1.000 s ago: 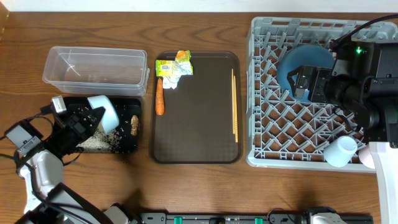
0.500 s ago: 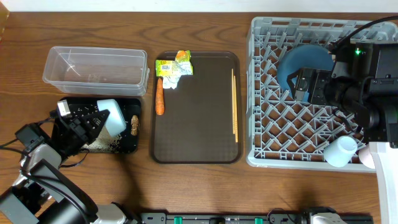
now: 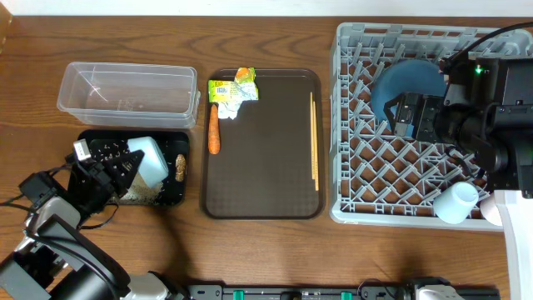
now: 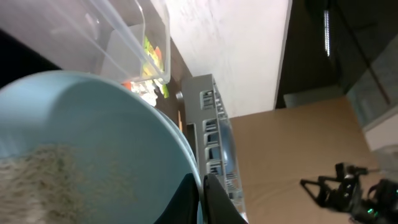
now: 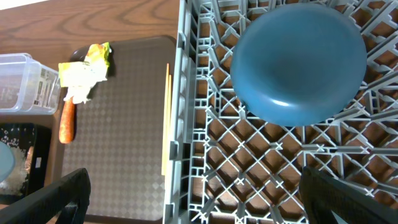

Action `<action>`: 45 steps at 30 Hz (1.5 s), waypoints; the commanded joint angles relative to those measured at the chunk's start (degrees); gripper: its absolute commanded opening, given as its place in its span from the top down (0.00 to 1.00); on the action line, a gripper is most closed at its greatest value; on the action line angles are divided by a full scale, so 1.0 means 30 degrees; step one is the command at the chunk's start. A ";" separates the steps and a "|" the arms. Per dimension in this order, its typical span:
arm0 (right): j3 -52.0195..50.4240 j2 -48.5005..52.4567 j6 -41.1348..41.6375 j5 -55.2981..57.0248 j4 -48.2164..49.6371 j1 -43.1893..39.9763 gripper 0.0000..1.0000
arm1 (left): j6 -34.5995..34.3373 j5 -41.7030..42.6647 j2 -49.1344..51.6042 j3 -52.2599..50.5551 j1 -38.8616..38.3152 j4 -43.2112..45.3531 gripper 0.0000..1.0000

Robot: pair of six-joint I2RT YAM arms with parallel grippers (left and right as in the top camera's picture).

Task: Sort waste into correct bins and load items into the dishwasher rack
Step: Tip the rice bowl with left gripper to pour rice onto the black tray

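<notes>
Left gripper (image 3: pixel 129 164): we see it clamped on the rim of the light blue cup (image 3: pixel 151 157), one dark finger (image 4: pixel 214 200) lying against the cup's edge.
Light blue cup: it is held at the left gripper's tips, tilted, with its mouth facing the wrist camera and pale grains clinging inside.
Black tray (image 3: pixel 98 147): it lies directly under the left gripper and the cup.
Rice (image 3: pixel 137 193): we find it scattered on the black tray, below the held cup.
Brown food lump (image 3: pixel 180 167): it sits on the same tray, just past the cup on the side away from the left gripper.
Clear tub (image 3: pixel 129 96): it stands beyond the black tray, near the left gripper and apart from it.
Carrot (image 3: pixel 213 132): it rests on the left edge of the brown serving tray (image 3: pixel 262 167), between the two grippers and nearer the left one.
Wrapper (image 3: pixel 235 90): it lies crumpled just beyond the carrot's far end.
Chopsticks (image 3: pixel 314 142): they lie along the serving tray's right side, closer to the right gripper.
Dishwasher rack (image 3: pixel 366 167): it spreads beneath the right gripper.
Dark blue bowl (image 5: pixel 298 62): it sits upside down in the rack, ahead of the right gripper's open fingers and untouched.
Right gripper (image 3: pixel 400 114): we see the jaws spread wide and holding nothing, hovering over the rack.
Small white bowl (image 3: pixel 456 202): it sits at the rack's near corner, well behind the right gripper.
</notes>
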 commanded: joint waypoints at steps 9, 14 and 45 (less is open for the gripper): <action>0.0000 0.0007 0.0211 -0.0233 -0.0153 -0.0080 0.01 | -0.1188 0.0568 0.0015 -0.0335 0.0466 0.0350 0.94; 0.0000 0.0000 0.0211 -0.0233 -0.0350 -0.0087 0.01 | -0.0874 0.0583 -0.0015 -0.0393 0.0481 -0.0488 0.94; 0.0000 -0.0102 0.0219 -0.0248 -0.0364 -0.0080 0.01 | -0.7002 0.0124 -0.0401 -0.0488 0.1129 0.6703 0.94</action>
